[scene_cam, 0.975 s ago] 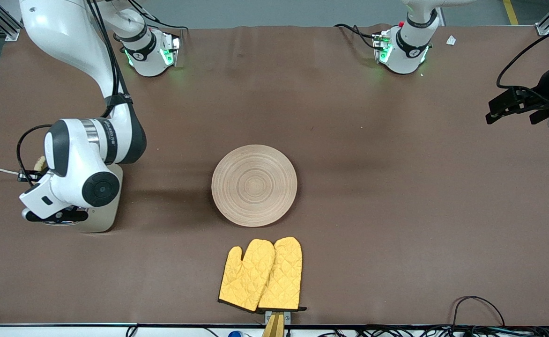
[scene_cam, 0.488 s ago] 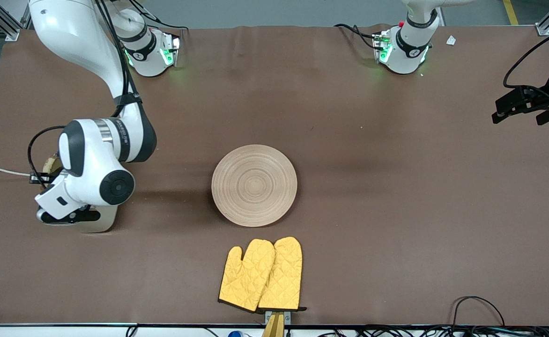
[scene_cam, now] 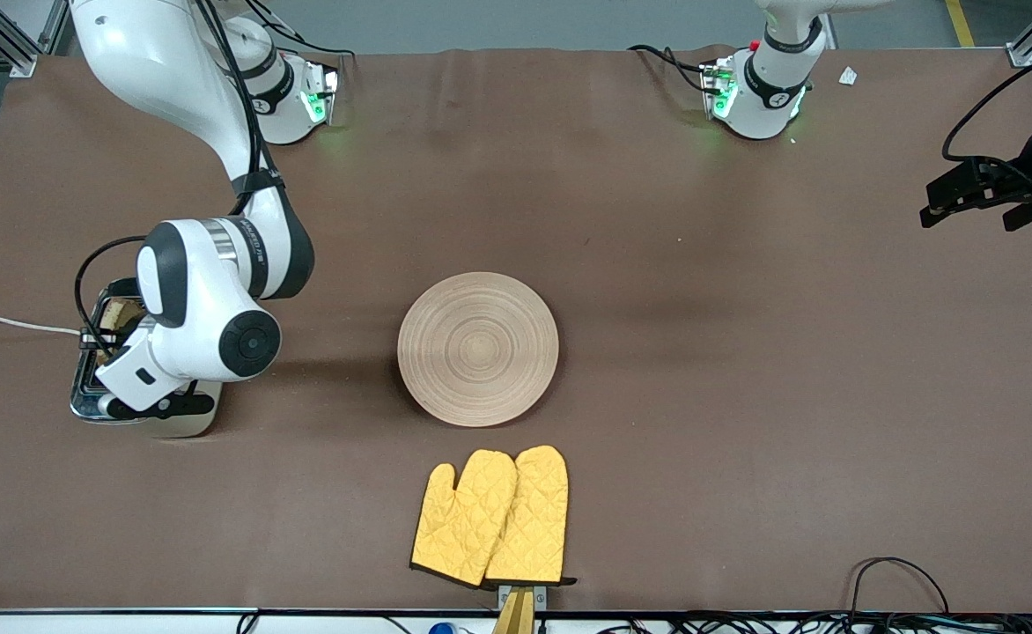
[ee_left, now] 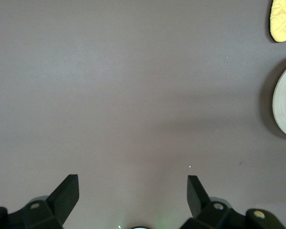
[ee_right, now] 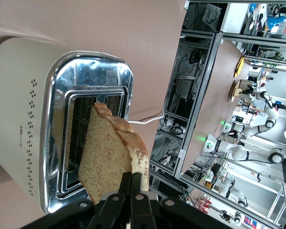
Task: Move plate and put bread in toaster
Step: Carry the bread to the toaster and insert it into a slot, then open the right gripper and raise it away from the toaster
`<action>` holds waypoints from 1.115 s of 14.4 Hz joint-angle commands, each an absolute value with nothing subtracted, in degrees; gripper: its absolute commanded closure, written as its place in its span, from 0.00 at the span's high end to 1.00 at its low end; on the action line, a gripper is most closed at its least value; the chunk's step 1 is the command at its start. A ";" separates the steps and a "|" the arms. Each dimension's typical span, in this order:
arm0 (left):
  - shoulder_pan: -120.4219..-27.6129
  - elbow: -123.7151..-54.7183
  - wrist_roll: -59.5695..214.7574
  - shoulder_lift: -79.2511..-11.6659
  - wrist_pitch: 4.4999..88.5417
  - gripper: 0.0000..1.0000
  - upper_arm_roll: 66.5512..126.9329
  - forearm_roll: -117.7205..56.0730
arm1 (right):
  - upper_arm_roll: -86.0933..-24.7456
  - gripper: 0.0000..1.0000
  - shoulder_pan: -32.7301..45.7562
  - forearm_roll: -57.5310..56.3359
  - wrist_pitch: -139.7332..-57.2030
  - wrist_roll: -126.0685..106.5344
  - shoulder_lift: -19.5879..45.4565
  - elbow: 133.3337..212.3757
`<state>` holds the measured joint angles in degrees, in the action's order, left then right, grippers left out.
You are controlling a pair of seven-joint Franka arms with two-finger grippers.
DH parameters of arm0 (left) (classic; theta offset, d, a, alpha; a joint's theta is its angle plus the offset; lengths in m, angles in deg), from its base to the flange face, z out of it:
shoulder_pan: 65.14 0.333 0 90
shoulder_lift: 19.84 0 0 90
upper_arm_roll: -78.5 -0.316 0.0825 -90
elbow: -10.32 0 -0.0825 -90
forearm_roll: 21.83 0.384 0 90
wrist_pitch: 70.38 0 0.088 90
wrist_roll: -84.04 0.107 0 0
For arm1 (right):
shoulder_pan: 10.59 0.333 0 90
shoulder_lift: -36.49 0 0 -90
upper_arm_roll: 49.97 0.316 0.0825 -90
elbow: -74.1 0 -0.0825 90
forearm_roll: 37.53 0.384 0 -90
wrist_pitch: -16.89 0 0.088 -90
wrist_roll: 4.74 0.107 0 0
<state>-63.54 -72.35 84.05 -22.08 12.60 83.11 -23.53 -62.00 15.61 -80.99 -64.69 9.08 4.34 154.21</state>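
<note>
Obstacles: plate mid-table; yellow oven mitts nearer the camera; toaster at right arm's end, its slots partly blocked by bread.

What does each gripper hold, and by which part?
The right gripper pinches the bread by its crust edge, over the toaster; the left gripper holds nothing.

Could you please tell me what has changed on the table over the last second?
The right arm's wrist has swung toward the plate, uncovering the chrome top of the toaster. The right pincer stays shut on the bread above a slot. The left pincer, open, shifted only slightly at its end of the table. Plate and yellow mitts have not moved.
</note>
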 commanded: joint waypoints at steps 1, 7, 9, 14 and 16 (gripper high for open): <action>-63.30 -73.18 84.84 -20.72 11.97 1.00 83.25 -24.29 | -61.92 0.01 16.57 -81.13 -65.29 9.50 4.32 154.87; -63.21 -73.18 84.84 -20.72 11.97 1.00 83.16 -24.29 | -61.84 0.01 18.33 -79.73 -65.38 9.50 4.41 155.04; -63.30 -73.18 84.75 -20.72 11.97 1.00 83.16 -24.29 | -61.84 0.01 17.72 -79.63 -66.68 9.42 4.67 156.26; -63.21 -73.18 84.75 -20.72 11.97 1.00 83.16 -24.29 | -61.84 0.01 15.70 -79.63 -70.73 9.24 5.29 158.47; -63.21 -73.18 84.75 -20.72 11.97 1.00 83.07 -24.29 | -61.84 0.01 14.38 -79.63 -71.96 9.06 5.20 158.56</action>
